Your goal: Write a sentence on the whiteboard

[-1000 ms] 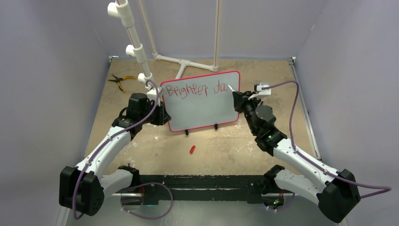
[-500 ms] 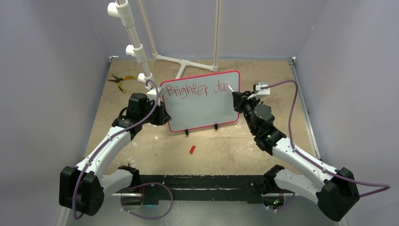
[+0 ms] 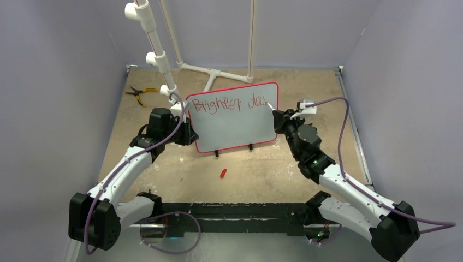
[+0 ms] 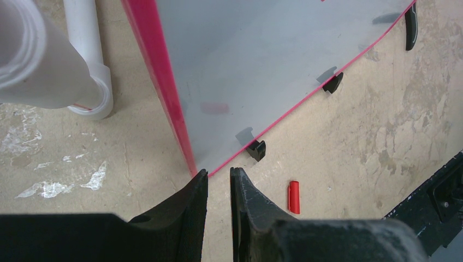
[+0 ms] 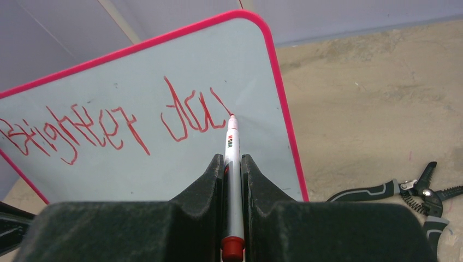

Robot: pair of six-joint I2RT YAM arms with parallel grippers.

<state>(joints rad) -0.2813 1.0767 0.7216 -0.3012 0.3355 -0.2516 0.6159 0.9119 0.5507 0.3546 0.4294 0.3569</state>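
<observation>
The right gripper [image 5: 232, 159] clamps the marker [image 5: 231, 141], tip on the whiteboard [image 5: 164, 174] where the sentence [image 3: 217, 105] ends (near the right edge). The left gripper [image 4: 218, 177] is nearly closed at the lower corner, grip unclear. Pressing hard could topple the board.

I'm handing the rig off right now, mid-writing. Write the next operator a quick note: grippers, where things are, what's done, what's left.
Left gripper: jaws nearly together at the board, at its lower left corner; a firm pinch cannot be confirmed.
Right gripper: shut on the marker, tip on the board near its upper right corner.
Board: upright in the middle of the table; the red cap lies in front of it.
Done: sentence begun, one row, "Brighter" plus a part-written second word.
Left: finish that word and the rest of the sentence.
</observation>
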